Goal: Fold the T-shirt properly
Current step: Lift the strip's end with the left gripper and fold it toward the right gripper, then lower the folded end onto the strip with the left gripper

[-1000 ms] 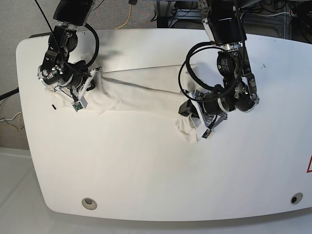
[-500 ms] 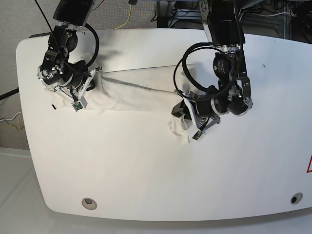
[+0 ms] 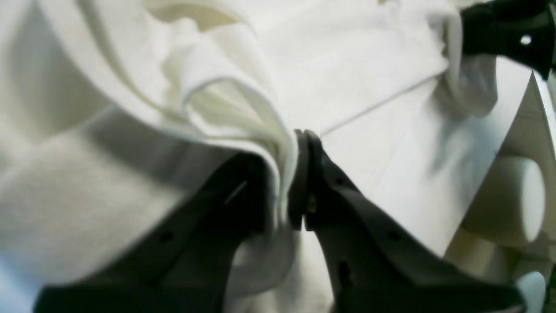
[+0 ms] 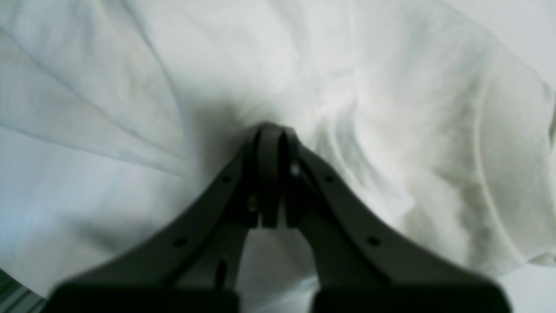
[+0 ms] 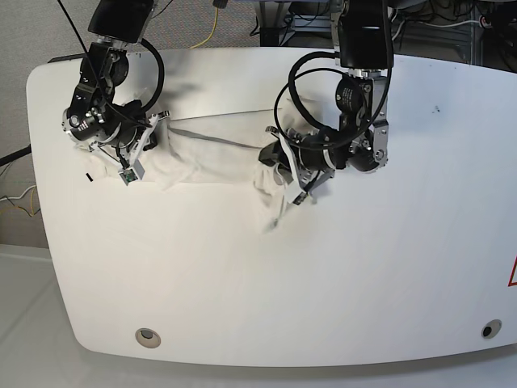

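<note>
The white T-shirt [image 5: 212,152] lies bunched in a strip across the far half of the white table [image 5: 323,283]. In the base view, my right gripper [image 5: 132,164] is at the strip's left end. In the right wrist view, the right gripper [image 4: 273,132] is shut, tips pinched into the cloth [image 4: 391,108]. My left gripper [image 5: 277,172] holds the strip's right end, and a flap of cloth hangs below it. The left wrist view shows the left gripper [image 3: 300,141] shut on a thick fold of the shirt [image 3: 217,100]. No prints show.
A small black mark [image 5: 87,175] lies on the shirt's left end, below the right arm. Two round holes [image 5: 147,336] [image 5: 490,329] sit near the front edge. Cables, including a yellow one [image 5: 212,28], run behind the table. The right arm's black body [image 3: 504,30] shows in the left wrist view.
My left arm has carried its end of the shirt leftward and slightly farther back in the base view, shortening the strip. The right arm has stayed where it was.
</note>
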### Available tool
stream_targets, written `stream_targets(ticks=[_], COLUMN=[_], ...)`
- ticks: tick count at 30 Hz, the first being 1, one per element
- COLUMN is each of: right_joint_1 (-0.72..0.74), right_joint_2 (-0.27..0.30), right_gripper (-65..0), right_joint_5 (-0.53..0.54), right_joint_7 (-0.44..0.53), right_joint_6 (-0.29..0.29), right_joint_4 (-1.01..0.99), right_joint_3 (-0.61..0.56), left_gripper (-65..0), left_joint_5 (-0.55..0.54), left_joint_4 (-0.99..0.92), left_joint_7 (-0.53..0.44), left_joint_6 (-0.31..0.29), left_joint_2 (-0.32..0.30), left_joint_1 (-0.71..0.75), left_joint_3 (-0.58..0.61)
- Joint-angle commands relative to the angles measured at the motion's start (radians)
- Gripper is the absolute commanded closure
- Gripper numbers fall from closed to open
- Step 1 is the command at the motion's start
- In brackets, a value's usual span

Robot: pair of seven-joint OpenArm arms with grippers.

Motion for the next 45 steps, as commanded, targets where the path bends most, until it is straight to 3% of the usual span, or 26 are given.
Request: stream_targets(ticks=[1, 8, 20, 29, 33, 40, 45], right_joint_1=[0.009, 0.009, 0.009, 0.009, 0.010, 0.010, 0.010], right_joint_2=[0.007, 0.007, 0.007, 0.007, 0.007, 0.007, 0.007], right_gripper=[-0.6, -0.6, -0.6, -0.8, -0.8, -0.8, -0.8], right_joint_5=[-0.002, -0.002, -0.002, -0.002, -0.002, -0.002, -0.002], right_joint_7=[0.004, 0.004, 0.004, 0.004, 0.004, 0.004, 0.004], right_joint_6=[-0.001, -0.001, -0.001, -0.001, -0.001, -0.001, -0.001], right_joint_4=[0.011, 0.011, 0.011, 0.011, 0.011, 0.011, 0.011], right_joint_3=[0.002, 0.002, 0.002, 0.002, 0.002, 0.002, 0.002], left_gripper=[-2.2, -2.2, -2.3, -3.0, -12.1, -38.7, -48.3], left_joint_5=[-0.026, -0.085, -0.208, -0.260, -0.291, -0.337, -0.343], left_joint_4=[0.009, 0.012, 0.017, 0.115, 0.173, 0.239, 0.245], left_joint_7=[-0.046, -0.110, -0.117, -0.117, -0.117, -0.117, -0.115], left_joint_6=[-0.003, -0.003, -0.003, -0.003, -0.003, 0.030, 0.036], left_joint_2=[0.006, 0.006, 0.004, -0.055, -0.072, -0.080, -0.080], left_joint_1=[-0.003, 0.023, 0.002, -0.007, -0.007, -0.004, -0.004], left_joint_3=[0.049, 0.152, 0.148, 0.147, 0.147, 0.145, 0.145])
